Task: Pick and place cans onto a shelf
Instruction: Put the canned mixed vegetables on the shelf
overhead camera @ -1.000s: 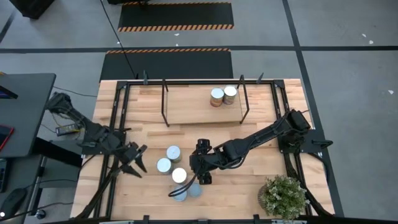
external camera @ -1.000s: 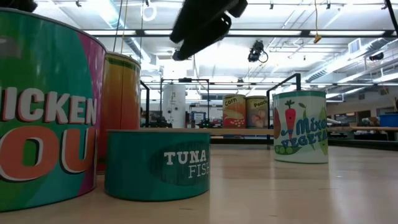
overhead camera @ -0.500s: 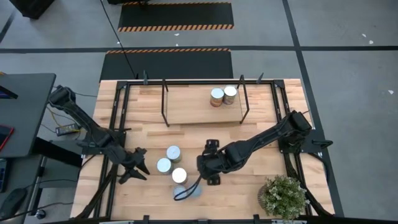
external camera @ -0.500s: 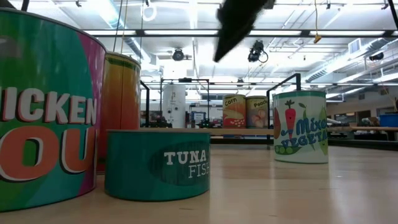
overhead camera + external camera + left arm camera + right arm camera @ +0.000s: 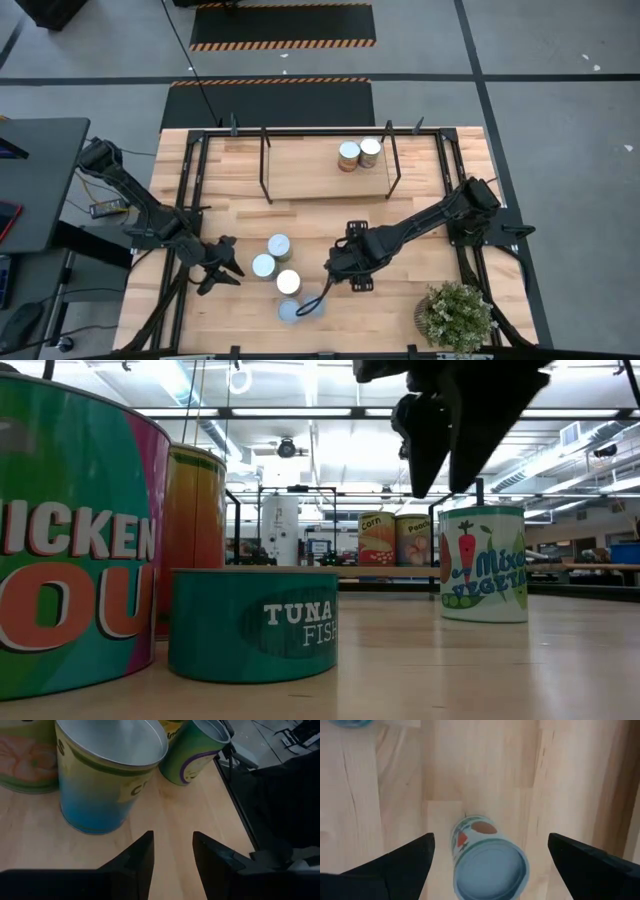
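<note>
while two cans [image 5: 359, 154] sit on the shelf [image 5: 320, 170], five cans [image 5: 277, 266] on table, both grippers' fingers open, empty

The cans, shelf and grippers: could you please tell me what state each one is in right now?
Left gripper: open, empty, beside the table cans.
Right gripper: open, above the vegetable can, not gripping it.
Vegetable can: upright on the table.
Table cans: upright, untouched.
Shelf cans: two, upright, side by side.
Shelf: holds only those two cans.
</note>
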Available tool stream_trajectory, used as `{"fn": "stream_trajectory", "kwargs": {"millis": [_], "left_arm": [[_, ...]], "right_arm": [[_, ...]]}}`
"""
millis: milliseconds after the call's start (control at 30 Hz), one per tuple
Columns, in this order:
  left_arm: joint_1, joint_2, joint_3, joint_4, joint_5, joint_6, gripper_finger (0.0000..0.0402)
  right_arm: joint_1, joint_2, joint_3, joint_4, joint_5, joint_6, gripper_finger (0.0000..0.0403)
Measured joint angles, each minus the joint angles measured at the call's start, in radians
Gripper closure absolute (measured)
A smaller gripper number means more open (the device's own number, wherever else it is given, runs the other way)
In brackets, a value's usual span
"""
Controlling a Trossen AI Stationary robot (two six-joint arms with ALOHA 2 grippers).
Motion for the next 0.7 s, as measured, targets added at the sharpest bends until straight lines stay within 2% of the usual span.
{"fn": "stream_trajectory", "kwargs": {"millis": [200, 700], "left_arm": [[0.002, -0.001, 0.000, 0.000, -0.011, 0.020, 0.0260], [0.002, -0.001, 0.000, 0.000, -0.010, 0.013, 0.0260]], "right_arm": [[0.017, 0.000, -0.065, 0.092, 0.006, 0.005, 0.0004], [0.013, 0.000, -0.206, 0.086, -0.079, 0.003, 0.0004]]}}
